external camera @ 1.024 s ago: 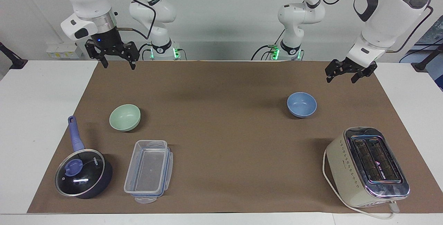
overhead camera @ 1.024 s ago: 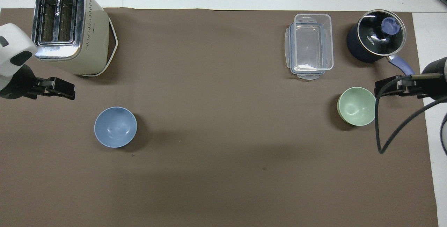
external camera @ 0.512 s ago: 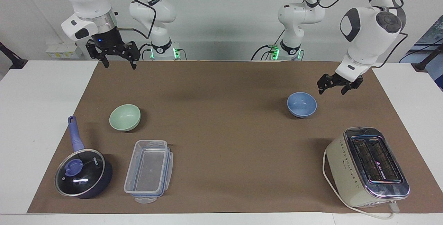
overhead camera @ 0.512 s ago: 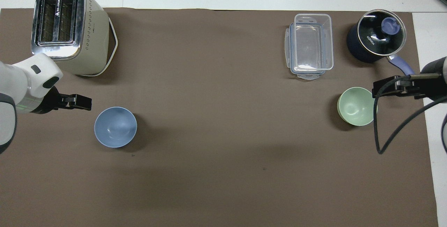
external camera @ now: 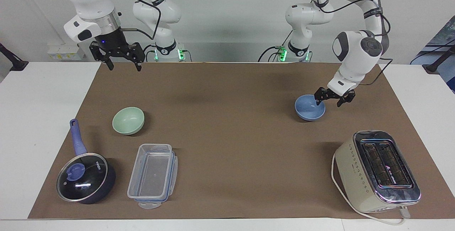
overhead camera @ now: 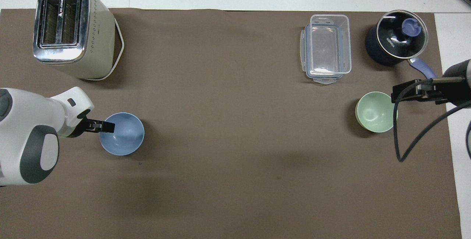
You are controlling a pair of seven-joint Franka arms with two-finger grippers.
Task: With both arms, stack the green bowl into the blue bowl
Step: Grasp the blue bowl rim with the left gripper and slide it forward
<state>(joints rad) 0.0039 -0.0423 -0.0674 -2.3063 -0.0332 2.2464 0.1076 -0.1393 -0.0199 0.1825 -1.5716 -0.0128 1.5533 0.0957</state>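
The blue bowl (external camera: 310,108) (overhead camera: 121,136) sits upright on the brown mat toward the left arm's end. My left gripper (external camera: 328,103) (overhead camera: 106,126) is open and low over the bowl's rim, one finger above the bowl and the other above the mat outside it. The green bowl (external camera: 128,120) (overhead camera: 374,112) stands empty toward the right arm's end. My right gripper (external camera: 124,68) (overhead camera: 398,95) hangs open and high above the mat, well above the green bowl and holding nothing.
A cream toaster (external camera: 378,172) (overhead camera: 70,29) stands farther from the robots than the blue bowl. A clear plastic container (external camera: 153,176) and a lidded dark blue saucepan (external camera: 85,177) lie farther out than the green bowl.
The left arm swung in and down from beside the mat's edge until its gripper was low over the blue bowl's rim. The right gripper has barely shifted. Neither bowl has moved.
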